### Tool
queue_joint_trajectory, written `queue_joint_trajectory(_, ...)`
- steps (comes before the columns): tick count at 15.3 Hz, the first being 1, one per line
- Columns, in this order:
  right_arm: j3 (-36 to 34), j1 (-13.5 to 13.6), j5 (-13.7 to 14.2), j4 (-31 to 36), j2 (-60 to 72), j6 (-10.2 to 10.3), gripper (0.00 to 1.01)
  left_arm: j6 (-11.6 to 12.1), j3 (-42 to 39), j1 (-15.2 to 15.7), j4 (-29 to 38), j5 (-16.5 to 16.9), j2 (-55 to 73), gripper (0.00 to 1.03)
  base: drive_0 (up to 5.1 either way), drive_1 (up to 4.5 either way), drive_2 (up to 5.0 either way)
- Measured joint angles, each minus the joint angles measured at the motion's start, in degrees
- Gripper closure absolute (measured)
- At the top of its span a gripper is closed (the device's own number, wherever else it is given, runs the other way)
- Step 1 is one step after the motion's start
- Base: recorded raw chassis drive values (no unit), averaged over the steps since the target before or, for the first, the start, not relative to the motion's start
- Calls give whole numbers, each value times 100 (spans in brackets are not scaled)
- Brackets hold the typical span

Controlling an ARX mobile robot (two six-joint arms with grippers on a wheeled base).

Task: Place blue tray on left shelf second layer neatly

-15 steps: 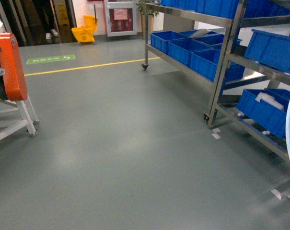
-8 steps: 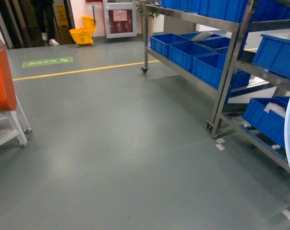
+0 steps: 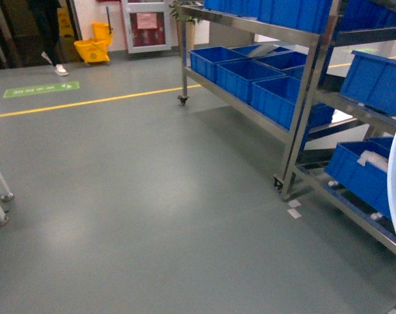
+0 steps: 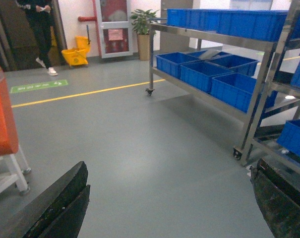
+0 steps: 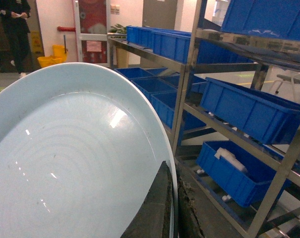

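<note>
The right hand (image 5: 172, 208) pinches the rim of the pale sky-blue plastic oval tray (image 5: 70, 163), held beside the stainless-steel shelf rack (image 5: 189, 89); the left hand (image 4: 169, 208) hangs spread apart, empty

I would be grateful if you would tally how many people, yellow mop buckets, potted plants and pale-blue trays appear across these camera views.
person: 1
yellow mop bucket: 1
potted plant: 1
pale-blue tray: 1
Total: 4
</note>
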Motion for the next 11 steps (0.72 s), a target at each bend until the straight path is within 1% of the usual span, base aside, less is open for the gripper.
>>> queue_joint_trajectory(11, 0, 0, 2, 15, -2, 0, 99, 0, 0, 0, 11, 11, 0, 5, -159, -159, -159)
